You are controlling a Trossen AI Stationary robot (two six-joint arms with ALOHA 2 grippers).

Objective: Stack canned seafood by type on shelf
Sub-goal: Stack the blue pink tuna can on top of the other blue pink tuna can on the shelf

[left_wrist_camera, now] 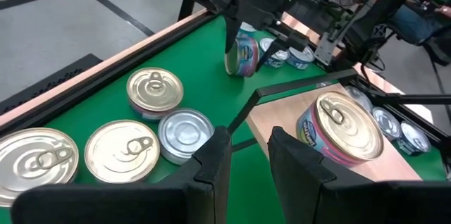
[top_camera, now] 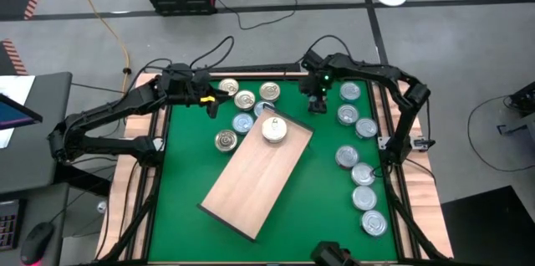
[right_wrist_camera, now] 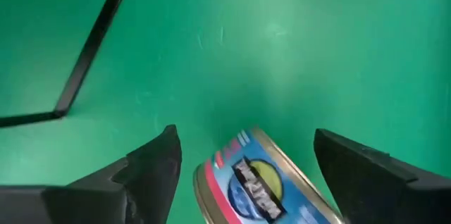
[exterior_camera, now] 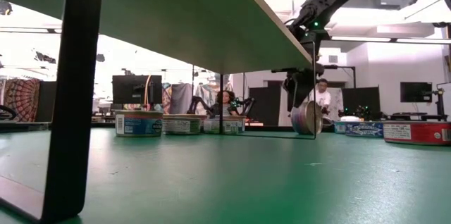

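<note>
The shelf [top_camera: 255, 174] is a tan board raised on black legs [exterior_camera: 70, 97] over the green table. One tin [left_wrist_camera: 340, 129] stands on its far end. My right gripper [right_wrist_camera: 245, 139] points down beyond the shelf's far corner, open, with its fingers on either side of a blue-labelled tin [right_wrist_camera: 257, 182]. That tin stands on its rim [exterior_camera: 306, 120] on the table. My left gripper [left_wrist_camera: 249, 139] hovers over the far left tins [top_camera: 245, 99], its fingers a little apart and empty. My right gripper comes from above with a finger [right_wrist_camera: 151, 164] on each side of the tin on its rim. A gap shows beside that finger. On the other side the tin runs out of the picture, so I cannot tell whether the gripper touches it.
Gold and silver tins [left_wrist_camera: 120, 150] lie flat on the table at the far left. Several more [top_camera: 359, 166] line the right edge. Free green table lies to the near left of the shelf and under it. A raised wooden rim [top_camera: 393, 174] borders the table.
</note>
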